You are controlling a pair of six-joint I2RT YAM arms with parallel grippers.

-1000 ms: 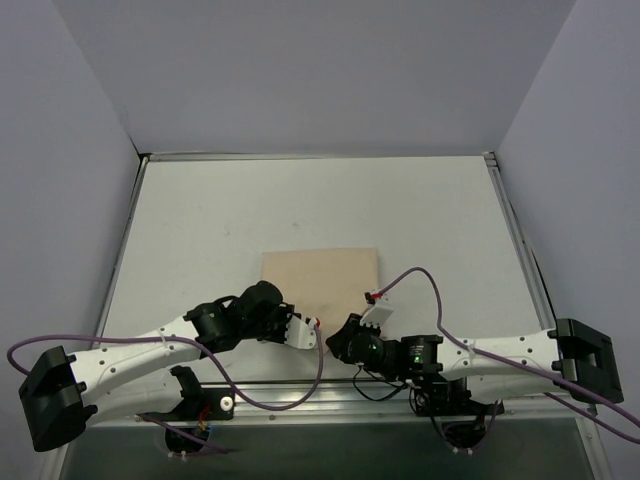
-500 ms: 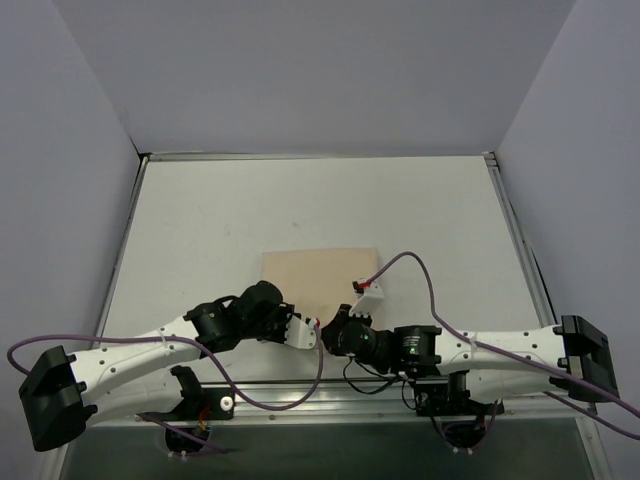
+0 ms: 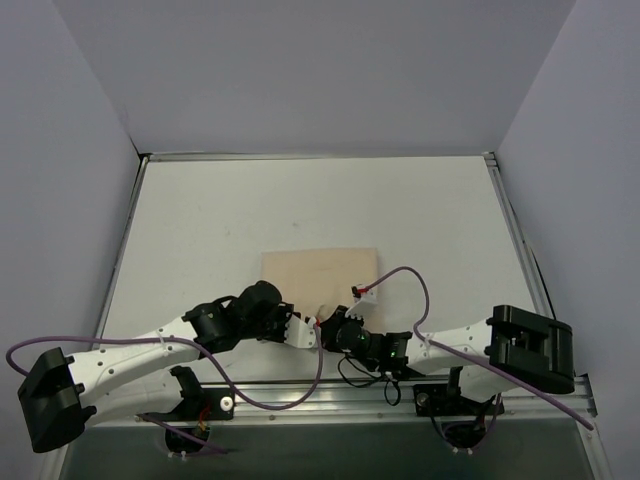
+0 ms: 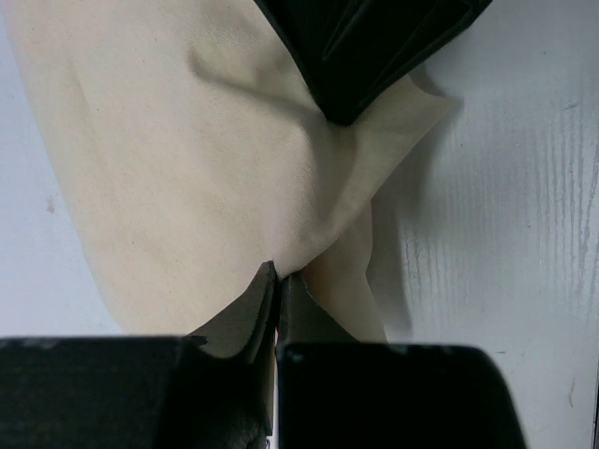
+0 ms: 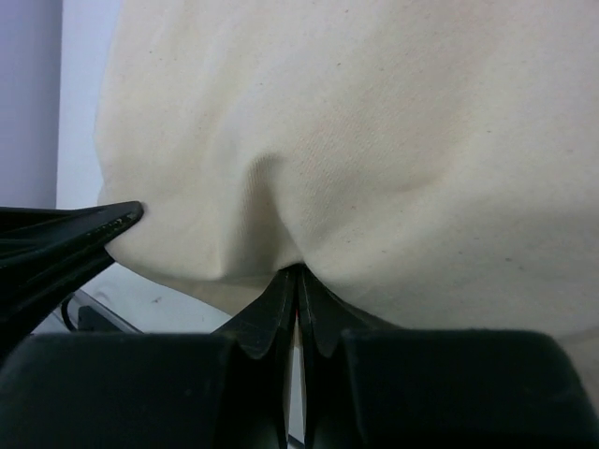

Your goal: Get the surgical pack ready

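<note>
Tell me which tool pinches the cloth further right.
The right tool, shut on the near edge of the beige cloth, just right of the left tool.

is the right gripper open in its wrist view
No, the right gripper is shut, its tips closed tight on a pinched fold of the beige cloth.

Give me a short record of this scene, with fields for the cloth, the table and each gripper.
cloth: beige bundle, a flat rectangle lying on the table
table surface: white
left gripper: shut, pinching a fold of cloth at the bundle's near edge
right gripper: shut, pinching the cloth close beside the left one
contents of bundle: not visible
</note>
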